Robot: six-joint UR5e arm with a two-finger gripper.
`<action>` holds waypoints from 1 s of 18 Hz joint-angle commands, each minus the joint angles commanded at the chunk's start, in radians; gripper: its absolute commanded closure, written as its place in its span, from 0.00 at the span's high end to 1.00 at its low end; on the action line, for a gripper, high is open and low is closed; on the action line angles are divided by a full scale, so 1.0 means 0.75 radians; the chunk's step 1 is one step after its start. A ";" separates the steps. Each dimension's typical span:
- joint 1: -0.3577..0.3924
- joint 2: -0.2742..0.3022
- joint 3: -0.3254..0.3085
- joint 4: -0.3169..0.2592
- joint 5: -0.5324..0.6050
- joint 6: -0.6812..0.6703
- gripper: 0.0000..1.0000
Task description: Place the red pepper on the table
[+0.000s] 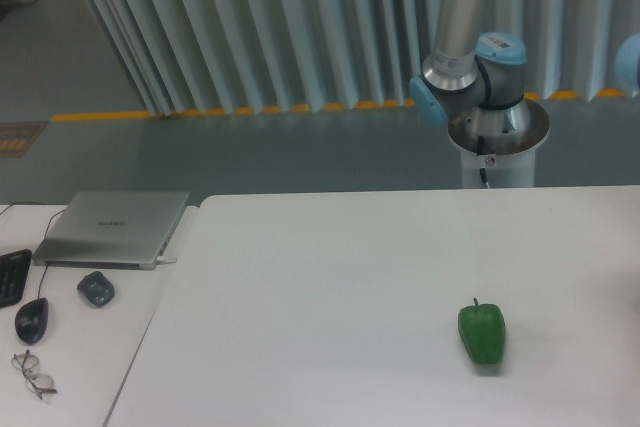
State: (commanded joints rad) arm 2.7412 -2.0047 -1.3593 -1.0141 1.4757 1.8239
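Observation:
The red pepper is out of view. The gripper is out of view too; only the arm's base and lower joints (pixel 470 77) show at the back right, rising out of the top of the frame. The large white table (pixel 330 287) fills the lower part of the view. A green bell pepper (pixel 482 332) lies on it at the right front.
A smaller white desk (pixel 90 347) stands to the left, bearing a closed grey laptop (pixel 112 227), a black mouse (pixel 31 320), a small grey object (pixel 95 288), a keyboard edge (pixel 8 275) and glasses (pixel 32 372). A pleated curtain hangs behind.

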 joint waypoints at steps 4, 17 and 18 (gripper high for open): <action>0.016 -0.092 0.094 0.008 0.000 0.000 1.00; 0.082 -0.225 0.237 0.002 -0.002 -0.078 1.00; 0.088 -0.233 0.238 0.002 -0.002 -0.090 1.00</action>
State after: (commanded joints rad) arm 2.8071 -2.1797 -1.1812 -1.0124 1.4742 1.7565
